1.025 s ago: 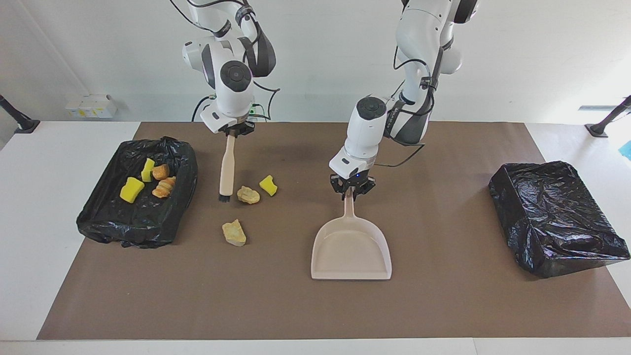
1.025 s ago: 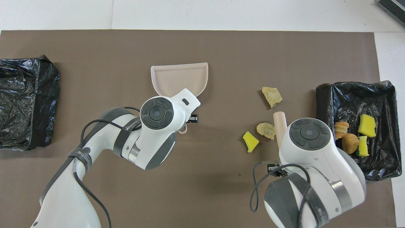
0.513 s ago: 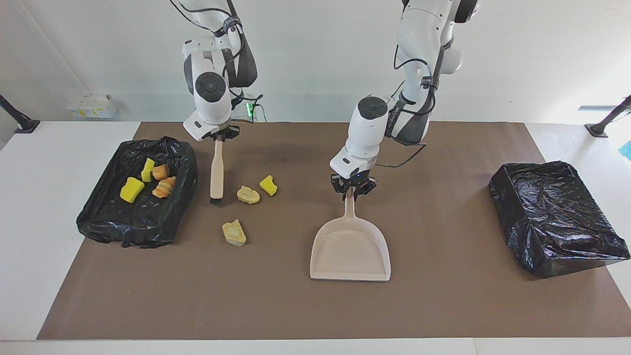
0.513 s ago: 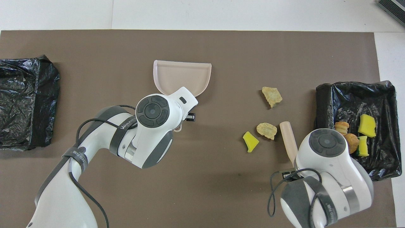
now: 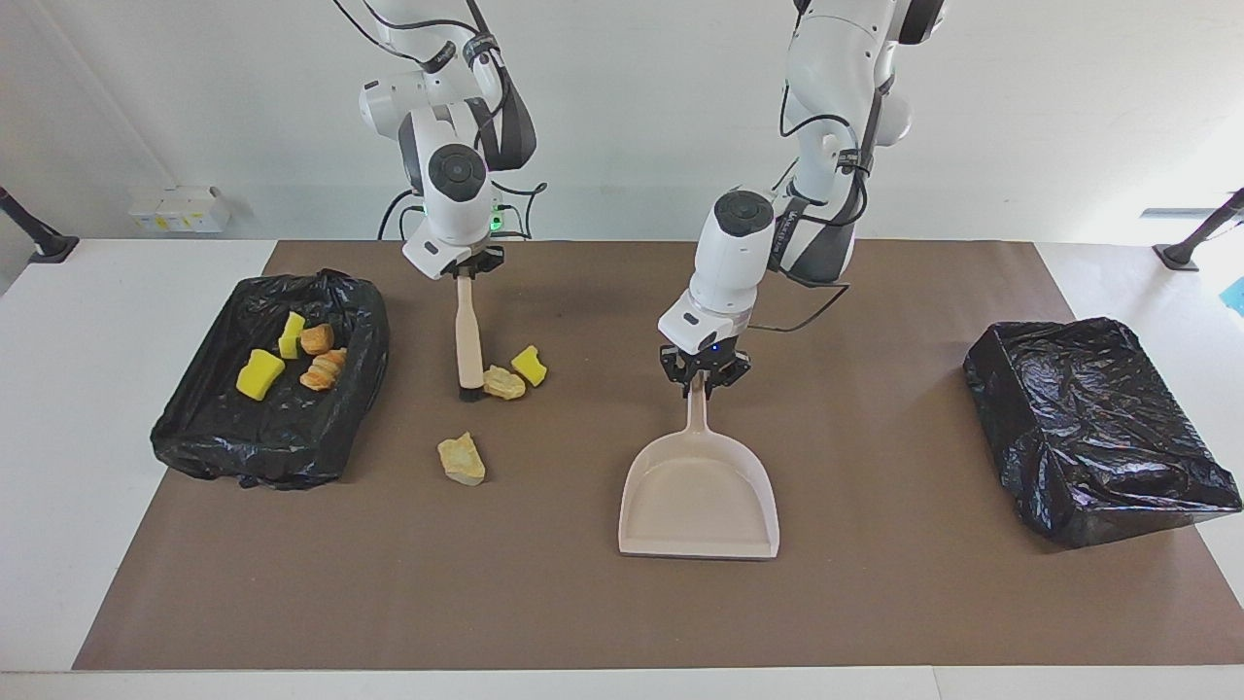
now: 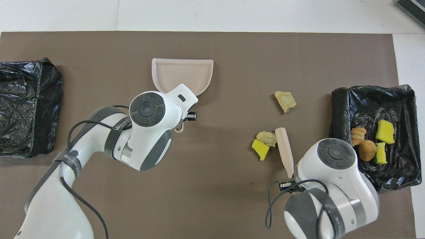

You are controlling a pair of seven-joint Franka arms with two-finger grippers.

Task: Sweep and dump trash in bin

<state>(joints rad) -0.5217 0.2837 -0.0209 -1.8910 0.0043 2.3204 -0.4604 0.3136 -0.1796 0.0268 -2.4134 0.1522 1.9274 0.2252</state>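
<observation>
Brown mat: four scraps binned, three loose beside right gripper's clamped brush; left gripper gripping empty dustpan; sweeping, dumping left

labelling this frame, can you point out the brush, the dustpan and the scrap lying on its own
brush [image 5: 469,335]: facing view, middle of the handle.
dustpan [image 5: 698,501]: facing view, bare floor of the pan.
lone scrap [image 5: 461,459]: facing view, middle of the pale lump.
</observation>
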